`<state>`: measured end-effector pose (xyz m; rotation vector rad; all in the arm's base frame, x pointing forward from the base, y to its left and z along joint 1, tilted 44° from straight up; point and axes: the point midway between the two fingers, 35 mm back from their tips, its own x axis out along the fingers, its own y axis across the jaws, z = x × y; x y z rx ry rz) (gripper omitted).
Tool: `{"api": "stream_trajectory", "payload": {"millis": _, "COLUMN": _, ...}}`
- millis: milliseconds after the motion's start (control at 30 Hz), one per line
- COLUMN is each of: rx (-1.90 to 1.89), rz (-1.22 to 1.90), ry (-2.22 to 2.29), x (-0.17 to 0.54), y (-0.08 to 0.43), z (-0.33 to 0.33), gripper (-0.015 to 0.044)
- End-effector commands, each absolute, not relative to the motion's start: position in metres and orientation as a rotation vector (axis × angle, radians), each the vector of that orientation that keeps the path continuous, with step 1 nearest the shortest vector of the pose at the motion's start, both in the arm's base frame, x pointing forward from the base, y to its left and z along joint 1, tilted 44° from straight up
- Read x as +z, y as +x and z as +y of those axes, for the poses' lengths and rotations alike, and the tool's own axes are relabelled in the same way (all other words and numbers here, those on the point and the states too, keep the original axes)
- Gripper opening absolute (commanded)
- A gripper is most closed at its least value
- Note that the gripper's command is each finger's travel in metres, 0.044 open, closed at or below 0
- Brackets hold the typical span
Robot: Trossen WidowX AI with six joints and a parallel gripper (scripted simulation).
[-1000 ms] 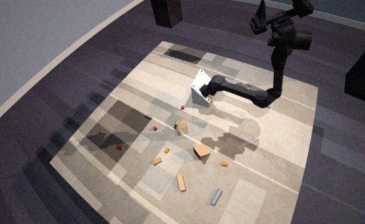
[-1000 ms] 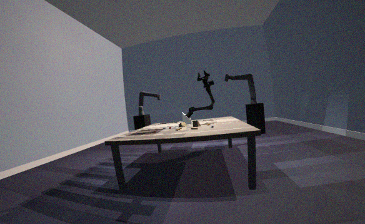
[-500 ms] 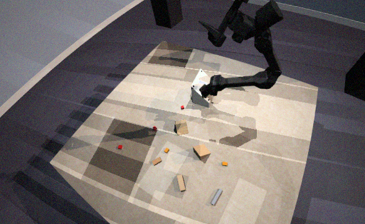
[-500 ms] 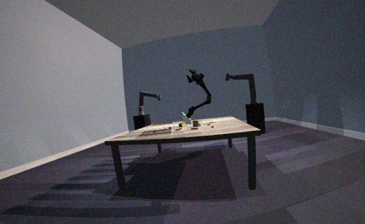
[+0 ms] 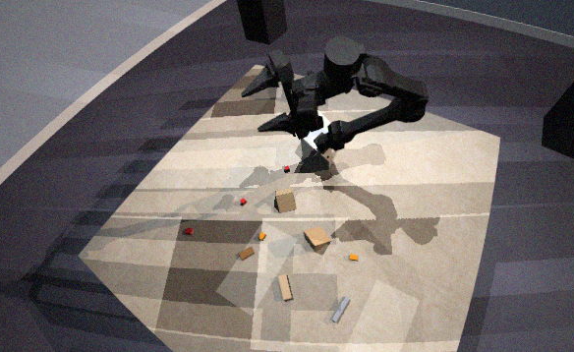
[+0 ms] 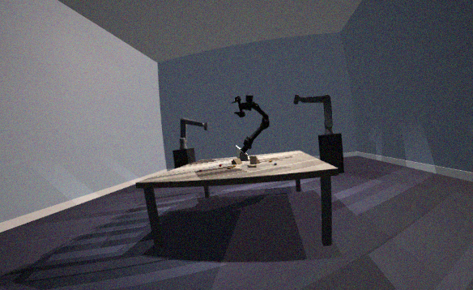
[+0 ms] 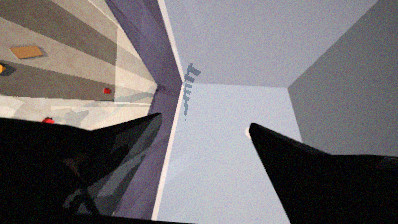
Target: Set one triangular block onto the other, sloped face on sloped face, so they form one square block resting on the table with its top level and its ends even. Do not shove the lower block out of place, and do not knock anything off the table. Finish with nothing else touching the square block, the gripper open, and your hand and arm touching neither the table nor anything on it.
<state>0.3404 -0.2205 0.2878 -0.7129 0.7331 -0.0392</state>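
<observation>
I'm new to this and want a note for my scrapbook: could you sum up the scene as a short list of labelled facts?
Gripper: open, holding nothing, raised above the table
Table: wooden top with dark legs
Two larger wooden blocks: apart, not stacked
Red bits: three
Orange bits: two
Grey bar: lying near a tan bar
Square block: not yet formed
</observation>
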Motion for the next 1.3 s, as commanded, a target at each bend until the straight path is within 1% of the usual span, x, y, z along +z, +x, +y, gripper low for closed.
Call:
{"api": "stream_trajectory", "payload": {"millis": 0, "rx": 0.177, "rz": 0.873, "ry": -0.647, "x": 0.231, "y": 0.368, "z": -0.179, "gripper": 0.0440}}
{"api": "stream_trajectory", "payload": {"millis": 200, "rx": 0.447, "rz": 1.077, "ry": -0.569, "x": 0.161, "y": 0.382, "z": -0.115, "gripper": 0.0440}}
{"api": "stream_trajectory", "payload": {"millis": 500, "rx": 0.715, "rz": 1.331, "ry": -0.514, "x": 0.096, "y": 0.370, "z": -0.041, "gripper": 0.0440}}
{"api": "stream_trajectory", "payload": {"millis": 600, "rx": 0.880, "rz": 1.485, "ry": -0.516, "x": 0.067, "y": 0.353, "z": -0.005, "gripper": 0.0440}}
{"api": "stream_trajectory", "payload": {"millis": 800, "rx": 1.200, "rz": 1.830, "ry": -0.552, "x": 0.024, "y": 0.303, "z": 0.059, "gripper": 0.0440}}
{"api": "stream_trajectory", "payload": {"millis": 867, "rx": 1.240, "rz": 1.879, "ry": -0.560, "x": 0.020, "y": 0.296, "z": 0.066, "gripper": 0.0440}}
{"api": "stream_trajectory", "payload": {"millis": 1133, "rx": 1.243, "rz": 1.884, "ry": -0.561, "x": 0.019, "y": 0.294, "z": 0.067, "gripper": 0.0440}}
{"api": "stream_trajectory", "payload": {"millis": 1267, "rx": 1.244, "rz": 1.884, "ry": -0.561, "x": -0.002, "y": 0.286, "z": 0.067, "gripper": 0.0440}}
